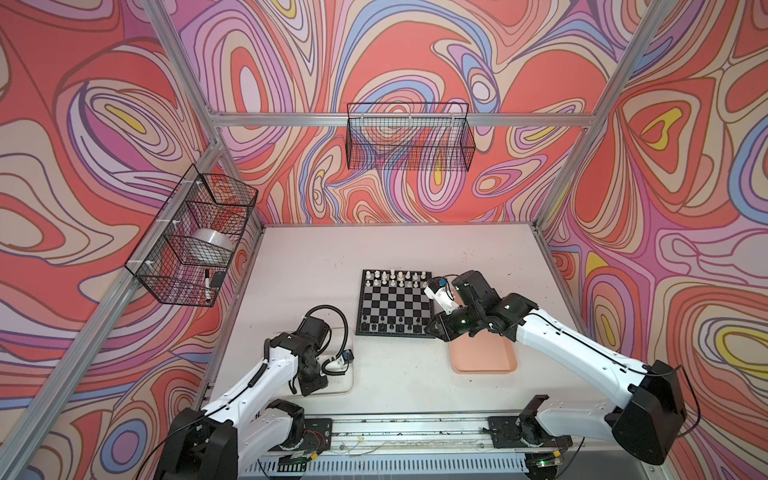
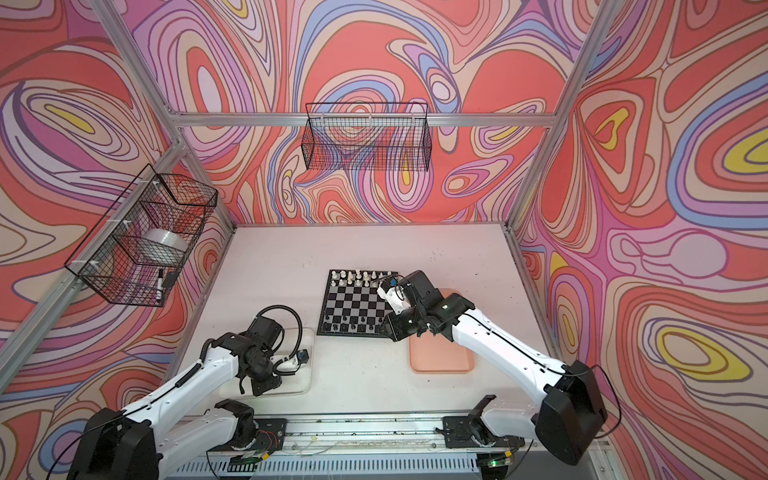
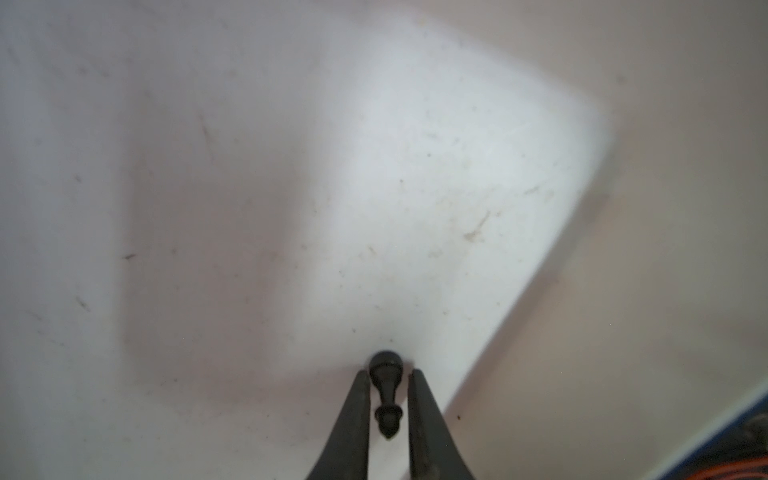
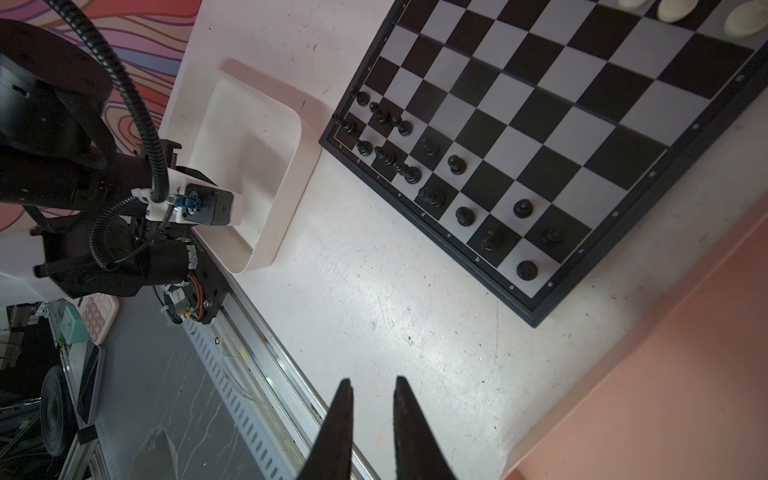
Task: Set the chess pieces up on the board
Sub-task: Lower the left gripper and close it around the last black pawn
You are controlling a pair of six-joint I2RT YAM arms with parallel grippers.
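left gripper (image 3: 387, 371): low over the white tray, its two dark fingers (image 3: 357, 419) set narrowly apart on either side of the pawn; slivers of tray showed beside the pawn's stem, so whether they pinched it could not be told
black pawn (image 3: 385, 388): small turned figurine, lined up along the fingers with its wider end just past their tips, close to the tray floor; whether it stood or lay could not be told
right gripper (image 4: 372, 382): jaws stood a narrow gap apart with nothing between them; in both top views that arm's end hung by the board's near right corner, at the pink tray's left edge
chessboard (image 1: 395, 301) (image 2: 357, 305) (image 4: 540, 104): square, black-and-silver-grey checkered with a black border, flat on the table between the two trays
black pieces (image 1: 390, 326) (image 2: 353, 326) (image 4: 428, 166): tiny dark figurines, upright along the two rows nearest the robot
cream-white pieces (image 1: 399, 276) (image 2: 361, 276): tiny pale figurines on the two far rows, the right-hand end hidden behind the right arm's wrist
white tray (image 1: 347, 382) (image 2: 305, 382) (image 4: 266, 166): shallow rounded plastic tray, near and left of the board, under the left arm
pink tray (image 1: 486, 361) (image 2: 444, 361) (image 4: 665, 395): shallow salmon-pink plastic tray, just right of the board's near corner, its floor bare where it showed
table (image 1: 399, 374) (image 2: 357, 374): scuffed white top carrying board and trays
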